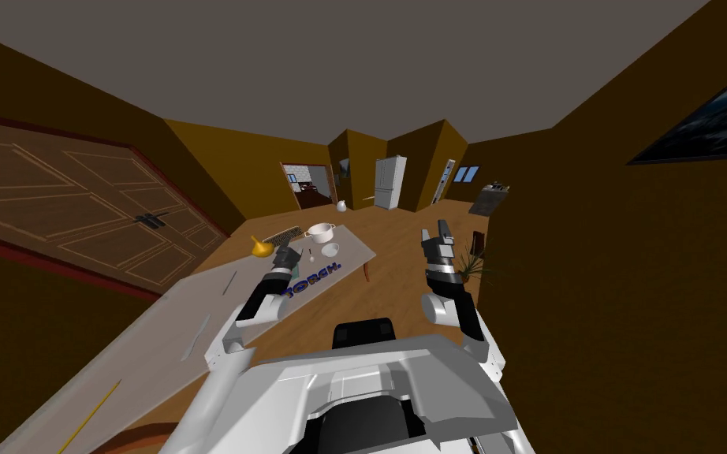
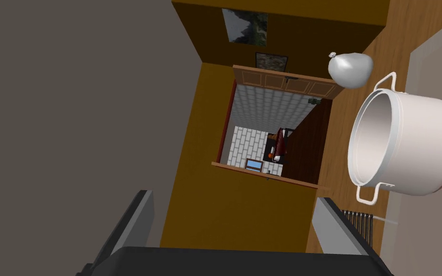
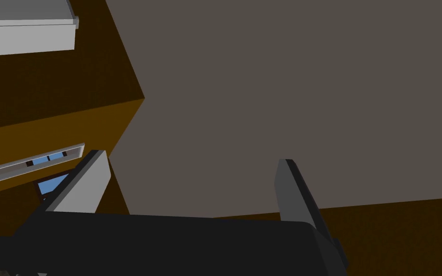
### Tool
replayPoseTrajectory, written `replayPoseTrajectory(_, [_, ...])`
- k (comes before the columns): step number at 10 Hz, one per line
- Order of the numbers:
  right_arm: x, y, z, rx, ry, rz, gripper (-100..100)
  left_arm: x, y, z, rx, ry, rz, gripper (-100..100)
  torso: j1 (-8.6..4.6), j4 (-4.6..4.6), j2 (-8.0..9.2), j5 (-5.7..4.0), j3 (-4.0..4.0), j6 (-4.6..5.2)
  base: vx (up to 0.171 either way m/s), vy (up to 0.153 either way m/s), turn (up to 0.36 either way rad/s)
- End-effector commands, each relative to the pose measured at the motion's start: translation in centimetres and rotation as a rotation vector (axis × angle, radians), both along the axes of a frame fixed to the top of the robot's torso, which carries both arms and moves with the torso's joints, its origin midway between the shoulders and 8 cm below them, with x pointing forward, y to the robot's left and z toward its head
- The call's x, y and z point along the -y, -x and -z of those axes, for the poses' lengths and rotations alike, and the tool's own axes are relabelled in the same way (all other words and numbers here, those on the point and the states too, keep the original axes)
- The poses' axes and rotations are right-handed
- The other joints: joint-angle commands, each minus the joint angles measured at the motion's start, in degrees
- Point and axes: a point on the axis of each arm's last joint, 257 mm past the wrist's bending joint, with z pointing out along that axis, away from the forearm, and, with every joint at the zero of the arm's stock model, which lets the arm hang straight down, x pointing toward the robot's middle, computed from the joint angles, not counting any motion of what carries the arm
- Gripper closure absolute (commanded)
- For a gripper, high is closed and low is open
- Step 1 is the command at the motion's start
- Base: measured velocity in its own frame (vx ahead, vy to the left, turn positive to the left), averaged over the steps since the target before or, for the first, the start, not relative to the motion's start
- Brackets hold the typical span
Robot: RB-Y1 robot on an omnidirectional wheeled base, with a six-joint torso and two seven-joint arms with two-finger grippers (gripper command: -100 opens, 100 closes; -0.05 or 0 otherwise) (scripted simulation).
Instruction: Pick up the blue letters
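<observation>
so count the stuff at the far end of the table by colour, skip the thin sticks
white: 2, pot and bowl
yellow: 1, jug-like thing
blue: 1, letters as one set
grey: 1, rack
black: 1, small bit
green: 1, thing by the left gripper
total: 7

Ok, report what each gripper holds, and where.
Nothing held: left gripper and right gripper stand open, empty; the blue letters lie on the table.
</observation>
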Motion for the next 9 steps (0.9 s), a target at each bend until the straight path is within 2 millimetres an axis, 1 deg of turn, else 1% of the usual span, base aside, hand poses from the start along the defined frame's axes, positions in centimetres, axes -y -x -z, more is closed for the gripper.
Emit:
replayPoseTrajectory(1, [0.0,0.0,0.0,0.0,0.0,0.0,0,-0.6,-0.6,0.7,-0.033,0.011,-0.01,-100,0.0,0.0,0.0,0.0,0.0,0.0,0.007,-0.046,-0.031])
replayPoseTrajectory(2, [0.0,0.0,0.0,0.0,0.0,0.0,0,-2.0,-1.4,1.8,-0.071,0.028,-0.027,-100,0.04,0.0,0.01,0.0,0.0,-0.02,0.013,-0.051,-0.048])
replayPoseTrajectory(3, [0.0,0.0,0.0,0.0,0.0,0.0,0,-2.1,-1.5,2.2,-0.085,0.029,-0.029,-100,0.03,0.0,-0.01,0.0,-0.01,-0.01,0.014,-0.04,-0.039])
replayPoseTrajectory(4, [0.0,0.0,0.0,0.0,0.0,0.0,0,-3.5,-2.3,3.5,-0.13,0.049,-0.049,-100,0.07,-0.01,-0.01,0.01,-0.01,-0.03,0.011,-0.045,-0.078])
replayPoseTrajectory(5, [0.0,0.0,0.0,0.0,0.0,0.0,0,-3.6,-2.3,3.7,-0.138,0.05,-0.051,-100,0.05,0.0,-0.01,0.01,-0.01,-0.01,0.008,-0.035,-0.037])
replayPoseTrajectory(6, [0.0,0.0,0.0,0.0,0.0,0.0,0,-5.0,-3.0,4.9,-0.179,0.071,-0.071,-100,0.09,0.0,0.01,0.01,0.01,-0.03,0.007,-0.043,-0.053])
replayPoseTrajectory(7, [0.0,0.0,0.0,0.0,0.0,0.0,0,-5.1,-3.0,5.3,-0.194,0.073,-0.074,-100,0.06,0.0,0.01,0.01,0.01,-0.02,0.006,-0.035,-0.043])
replayPoseTrajectory(8, [0.0,0.0,0.0,0.0,0.0,0.0,0,-6.4,-3.6,6.4,-0.236,0.095,-0.093,-100,0.09,0.0,0.02,0.01,0.01,-0.03,0.014,-0.034,-0.085])
replayPoseTrajectory(9, [0.0,0.0,0.0,0.0,0.0,0.0,0,-6.6,-3.5,7.0,-0.253,0.098,-0.098,-100,0.09,0.0,-0.01,0.02,0.0,-0.01,0.016,-0.028,-0.036])
